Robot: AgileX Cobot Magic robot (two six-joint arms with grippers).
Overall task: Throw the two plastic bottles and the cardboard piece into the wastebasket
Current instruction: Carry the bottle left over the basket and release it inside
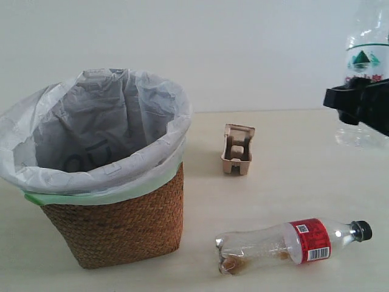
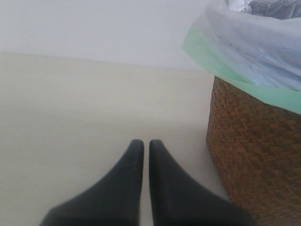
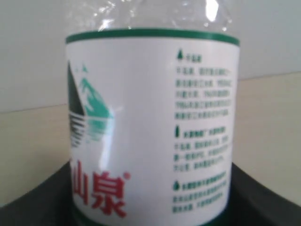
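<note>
A clear bottle with a green-white label [image 1: 364, 61] is held upright in the air at the far right, its cap out of view. My right gripper [image 1: 355, 100] is shut on its middle. In the right wrist view that label [image 3: 150, 127] fills the picture between the black jaws of the right gripper [image 3: 150, 209]. The red-label bottle with a black cap [image 1: 292, 243] lies on its side near the front, brown dregs inside. Behind it the tan cardboard piece [image 1: 237, 149] rests on the table. The wicker wastebasket [image 1: 115, 225] with its white liner stands at the left. My left gripper [image 2: 146, 146] is shut and empty, above the table beside the wastebasket [image 2: 254, 160].
The pale table [image 1: 285, 188] runs back to a white wall. The liner's green edge [image 2: 235, 77] overhangs the basket rim near the left gripper.
</note>
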